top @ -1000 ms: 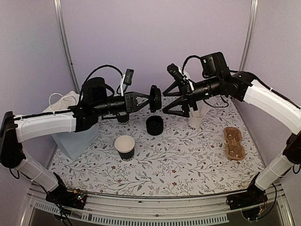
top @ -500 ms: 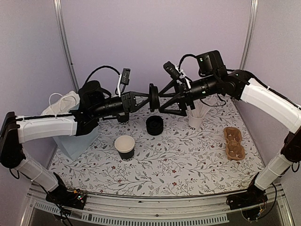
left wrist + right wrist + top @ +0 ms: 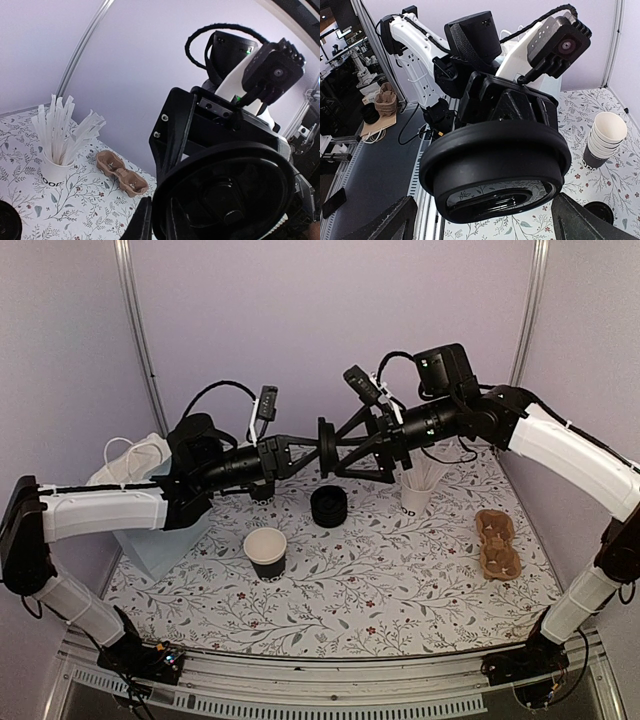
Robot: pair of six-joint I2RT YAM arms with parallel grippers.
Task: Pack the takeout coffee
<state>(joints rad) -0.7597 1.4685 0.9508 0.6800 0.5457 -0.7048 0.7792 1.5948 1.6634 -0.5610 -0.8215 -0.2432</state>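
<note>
A stack of nested cups, white above and black at the bottom, stands on the table in front of the left arm. My left gripper [image 3: 317, 448] is shut on the edge of a round black lid [image 3: 326, 447] and holds it upright in mid-air above the table. The lid fills the left wrist view [image 3: 225, 195] and the right wrist view [image 3: 495, 167]. My right gripper [image 3: 346, 452] is open. Its fingers [image 3: 590, 220] stand wide apart on either side of the lid without touching it.
A stack of black lids [image 3: 329, 506] sits behind the cups. A white cup of straws [image 3: 414, 494] and a brown cardboard carrier [image 3: 497, 542] are on the right. A paper bag [image 3: 150, 508] is at the left. Nested cups [image 3: 602, 142] stand under the left arm.
My right gripper has moved left, and its open fingers now reach around the lid. My left gripper has kept hold of the lid and shifted only slightly.
</note>
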